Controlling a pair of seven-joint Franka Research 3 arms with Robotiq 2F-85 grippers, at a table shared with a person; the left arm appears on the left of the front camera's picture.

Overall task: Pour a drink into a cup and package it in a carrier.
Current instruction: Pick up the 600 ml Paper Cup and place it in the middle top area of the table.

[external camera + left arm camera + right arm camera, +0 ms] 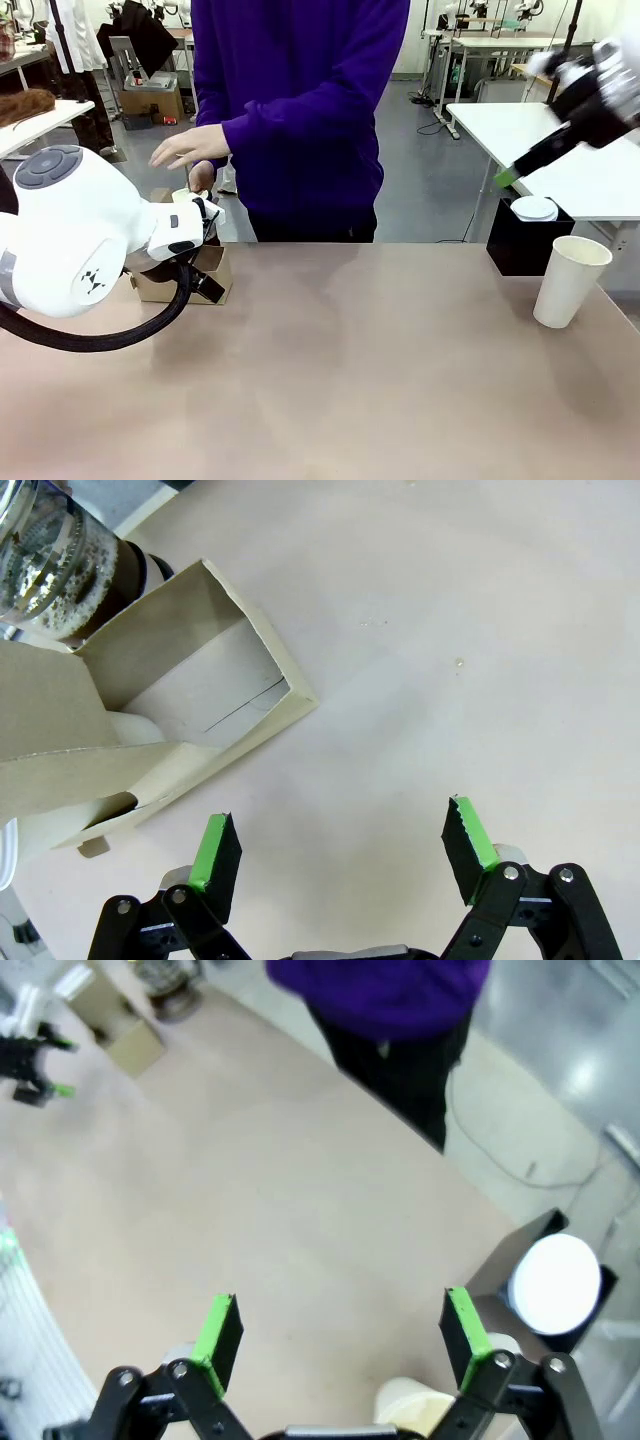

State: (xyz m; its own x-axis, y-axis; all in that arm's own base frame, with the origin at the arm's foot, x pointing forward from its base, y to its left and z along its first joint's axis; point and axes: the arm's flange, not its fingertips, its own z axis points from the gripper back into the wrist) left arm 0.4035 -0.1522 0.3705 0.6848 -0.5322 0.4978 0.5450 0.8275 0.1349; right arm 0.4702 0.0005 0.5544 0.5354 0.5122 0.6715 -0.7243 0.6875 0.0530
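Hovering over the worktop [350,370] with left hand [340,820] spread wide and empty, just beside the carrier [190,700]; held right hand [340,1305] equally wide, empty, above the cup [570,285]. Risked, likely, nudging carrier against the pitcher [125,570] of drink [40,575] beside it and slopping if swung in carelessly.

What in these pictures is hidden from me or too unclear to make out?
- Carrier: front view, the left arm hides most of it, so its slots can't be seen.
- Pitcher: left wrist view, cut off by the top-left corner, so its fill level is unclear.
- Cup: front view, seen from the side, so its inside is hidden.
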